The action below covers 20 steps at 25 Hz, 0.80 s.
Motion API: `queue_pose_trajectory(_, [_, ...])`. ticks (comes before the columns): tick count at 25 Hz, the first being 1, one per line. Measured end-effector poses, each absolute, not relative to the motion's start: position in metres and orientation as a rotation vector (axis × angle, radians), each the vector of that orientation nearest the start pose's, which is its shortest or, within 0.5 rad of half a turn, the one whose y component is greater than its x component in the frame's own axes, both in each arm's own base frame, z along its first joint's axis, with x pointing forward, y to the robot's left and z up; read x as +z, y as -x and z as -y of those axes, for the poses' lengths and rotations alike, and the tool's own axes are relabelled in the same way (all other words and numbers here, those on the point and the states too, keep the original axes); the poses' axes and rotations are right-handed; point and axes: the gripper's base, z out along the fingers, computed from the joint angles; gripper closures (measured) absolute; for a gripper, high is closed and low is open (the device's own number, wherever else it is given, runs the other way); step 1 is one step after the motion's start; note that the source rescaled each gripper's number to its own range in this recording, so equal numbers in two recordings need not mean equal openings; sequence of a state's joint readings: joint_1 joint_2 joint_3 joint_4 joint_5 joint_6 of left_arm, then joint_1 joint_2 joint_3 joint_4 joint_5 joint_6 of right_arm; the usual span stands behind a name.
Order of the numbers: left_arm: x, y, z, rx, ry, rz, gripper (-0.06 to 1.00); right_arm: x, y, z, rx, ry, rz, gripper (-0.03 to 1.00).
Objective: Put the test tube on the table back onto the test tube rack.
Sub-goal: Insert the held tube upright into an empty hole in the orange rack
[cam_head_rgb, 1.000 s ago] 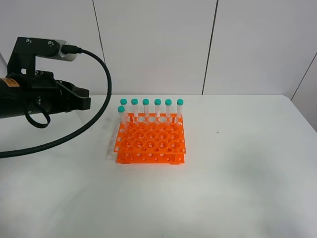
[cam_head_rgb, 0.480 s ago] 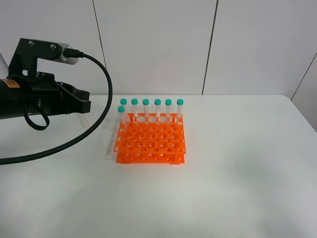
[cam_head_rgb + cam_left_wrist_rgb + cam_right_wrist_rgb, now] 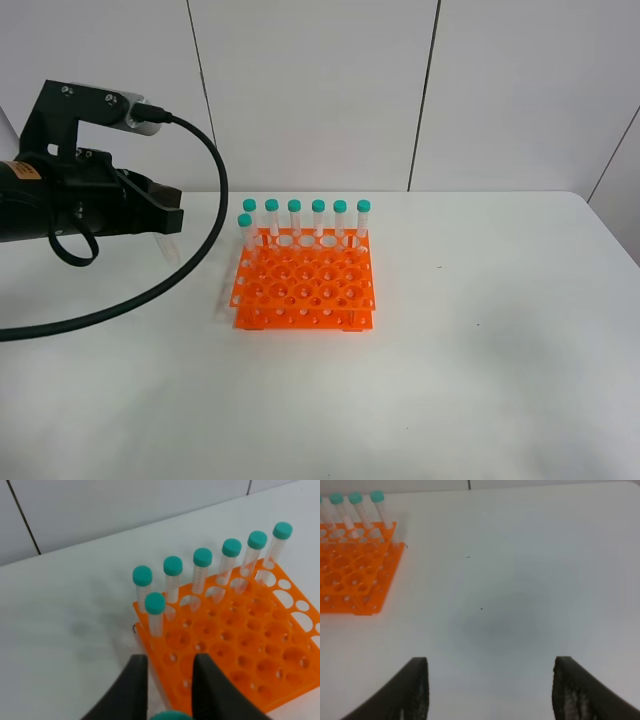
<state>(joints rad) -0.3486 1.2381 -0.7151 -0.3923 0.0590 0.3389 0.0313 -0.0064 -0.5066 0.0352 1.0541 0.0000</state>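
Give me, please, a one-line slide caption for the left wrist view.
Left gripper holds a teal-capped test tube beside the orange test tube rack, which holds seven tubes.

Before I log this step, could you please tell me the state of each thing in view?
left gripper: shut on the test tube
test tube: capped, gripped, off the table
right gripper: open, empty
test tube rack: on the table, mostly unfilled
seven other tubes: capped, upright in the rack
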Motion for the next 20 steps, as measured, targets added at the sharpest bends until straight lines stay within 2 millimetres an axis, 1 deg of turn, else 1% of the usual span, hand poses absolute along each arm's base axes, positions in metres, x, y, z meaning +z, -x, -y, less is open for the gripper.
queue_pose_trajectory(6, [0.276, -0.248, 0.09, -0.264, -0.288, -2.013, 0.94, 0.28, 0.007, -0.003, 0.062, 0.033, -2.024, 0.32])
queue_pose_trajectory(9, [0.274, -0.259, 0.096, -0.262, -0.297, -2.026, 0.94, 0.28, 0.007, -0.003, 0.062, 0.033, -2.024, 0.32])
queue_pose_trajectory(14, [0.259, -0.282, 0.117, -0.275, -0.349, -2.066, 0.94, 0.28, 0.007, -0.003, 0.062, 0.033, -2.024, 0.32])
queue_pose_trajectory(20, [0.254, -0.31, 0.148, -0.312, -0.378, -2.026, 0.94, 0.28, 0.006, -0.003, 0.063, 0.033, -2.024, 0.32])
